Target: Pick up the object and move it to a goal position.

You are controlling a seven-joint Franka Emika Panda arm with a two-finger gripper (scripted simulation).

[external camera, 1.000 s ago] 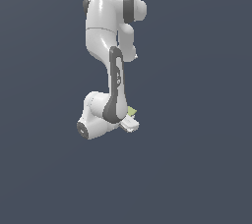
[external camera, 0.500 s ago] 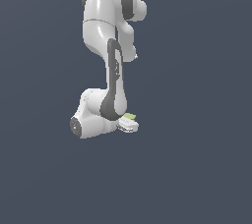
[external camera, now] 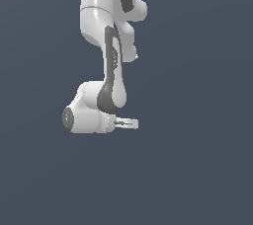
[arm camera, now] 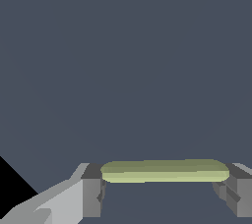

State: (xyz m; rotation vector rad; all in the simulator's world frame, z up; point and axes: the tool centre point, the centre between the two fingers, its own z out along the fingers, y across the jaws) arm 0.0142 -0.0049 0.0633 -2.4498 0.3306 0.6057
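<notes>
The object (arm camera: 165,170) is a small pale yellow-green block, seen in the wrist view spanning the gap between my two fingers. It touches the dark pad (arm camera: 92,171) on one side and the pad (arm camera: 238,173) on the other. My gripper (arm camera: 165,178) is shut on it. In the exterior view the white gripper (external camera: 126,123) points toward the exterior view's right, low beside the arm's wrist, and the object is hidden between the fingers there.
The white and grey arm (external camera: 112,66) stands folded above the gripper. Around it is only a plain dark grey background, with no other objects or edges in sight.
The wrist has swung toward the exterior view's left and the fingers now lie level. The green speck of the object seen at the fingertips before is now hidden.
</notes>
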